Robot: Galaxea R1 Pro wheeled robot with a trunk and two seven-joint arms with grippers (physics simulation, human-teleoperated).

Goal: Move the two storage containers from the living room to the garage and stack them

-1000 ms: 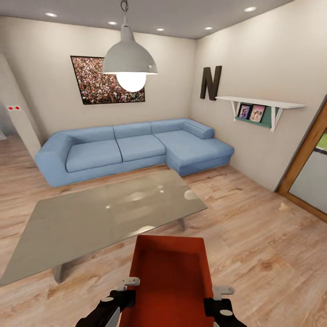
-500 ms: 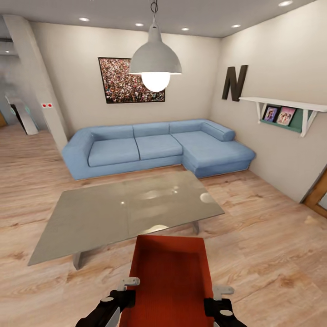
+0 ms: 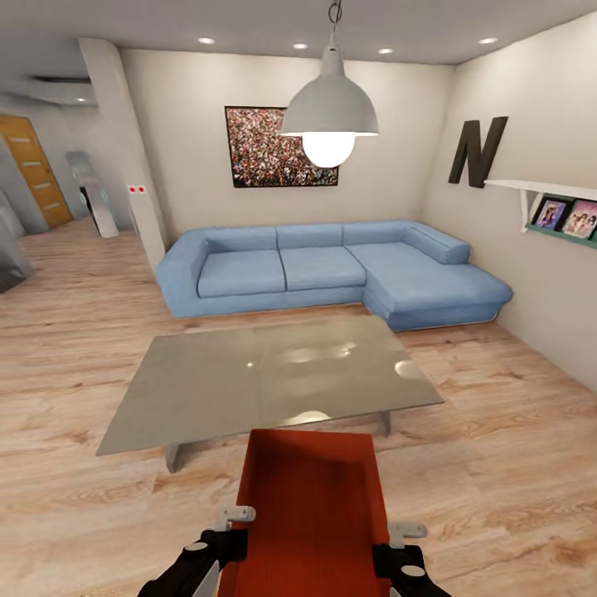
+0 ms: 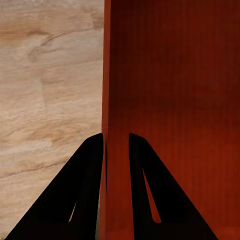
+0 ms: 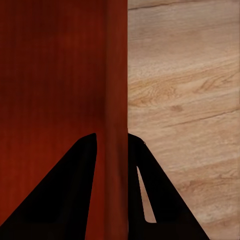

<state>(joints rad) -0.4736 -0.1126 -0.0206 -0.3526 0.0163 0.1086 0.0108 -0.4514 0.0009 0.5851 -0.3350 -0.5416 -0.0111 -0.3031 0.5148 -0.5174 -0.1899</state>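
One orange-red storage container (image 3: 311, 506) is held low in front of me over the light wood floor (image 3: 497, 431) of the living room. My left gripper (image 3: 228, 531) is shut on its left wall (image 4: 107, 75), one finger on each side of the wall. On the opposite side, my right gripper (image 3: 400, 543) is shut on the right wall (image 5: 116, 75) the same way. The left wrist view shows the left gripper (image 4: 116, 136) astride the rim, and the right wrist view shows the right gripper (image 5: 112, 135) doing likewise. The garage is out of view.
A low glass coffee table (image 3: 265, 381) stands just beyond the container, with a blue corner sofa (image 3: 332, 269) behind it. A pendant lamp (image 3: 329, 108) hangs overhead. A white pillar (image 3: 124, 141) and a wooden door (image 3: 33, 170) lie at the far left, past open wood floor.
The whole view has swung to the left, so sofa, table and lamp sit further right in the picture. Container and both grippers keep their place before me.
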